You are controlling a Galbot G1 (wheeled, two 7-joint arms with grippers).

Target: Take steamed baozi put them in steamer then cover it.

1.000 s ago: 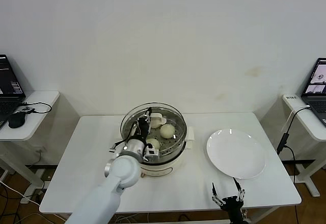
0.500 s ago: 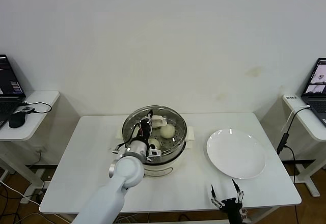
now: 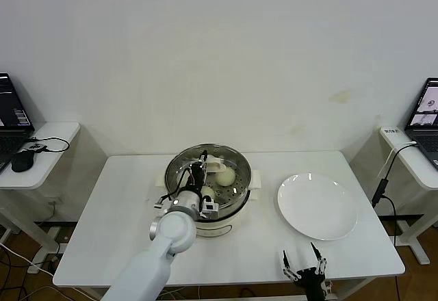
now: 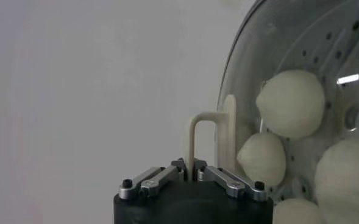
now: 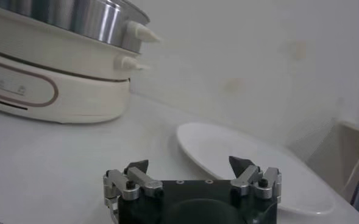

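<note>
1. Centrally, the steamer stands on the white counter; its steel pot sits on a white base with small side handles, which the right wrist view shows from low down.
2. Left gripper reaches over the steamer from the robot's left; its jaws are pressed together on the cream handle of the cover, as the left wrist view shows, the handle standing upright just past the closed fingertips.
3. Cover: the clear glass lid with a metal rim lies over the steamer's mouth, held by its handle; whether its rim rests fully on the pot all round cannot be told.
4. Steamed baozi: seen through the glass, on the perforated tray inside the pot; the left wrist view shows four cream-white buns, some cut off by the edge; the head view shows two plainly.
5. Plate: flat, white, on the counter on the robot's right of the steamer, apart from it.
6. Right gripper: low at the near edge of the counter, near the plate, well apart from the steamer; its jaws are spread wide and hold nothing, as the right wrist view confirms.
7. Side desks at both edges carry laptops.
</note>
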